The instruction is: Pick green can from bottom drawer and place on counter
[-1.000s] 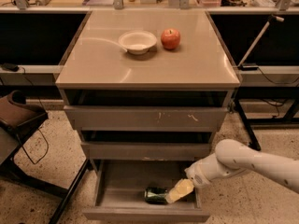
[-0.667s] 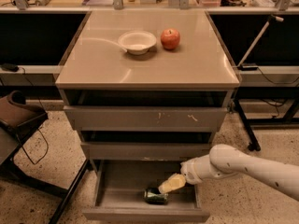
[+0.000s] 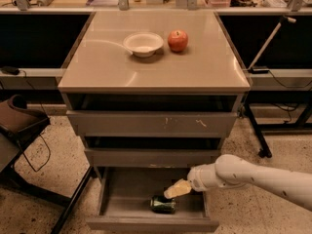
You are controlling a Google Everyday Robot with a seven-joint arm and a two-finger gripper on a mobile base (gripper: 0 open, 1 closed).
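The green can [image 3: 162,204] lies on its side in the open bottom drawer [image 3: 122,213], near its front middle. My gripper [image 3: 176,189] reaches in from the right on a white arm [image 3: 243,174] and hangs just above and to the right of the can, over the drawer. It does not hold the can. The beige counter [image 3: 112,67] tops the cabinet above.
A white bowl [image 3: 143,44] and a red apple [image 3: 178,40] sit on the counter's far middle. The two upper drawers [image 3: 151,123] are slightly pulled out. A dark chair [image 3: 19,126] stands at the left, and a table leg [image 3: 256,130] at the right.
My gripper has moved left and down, away from the drawer's right front, to just above the can. The can has not moved.
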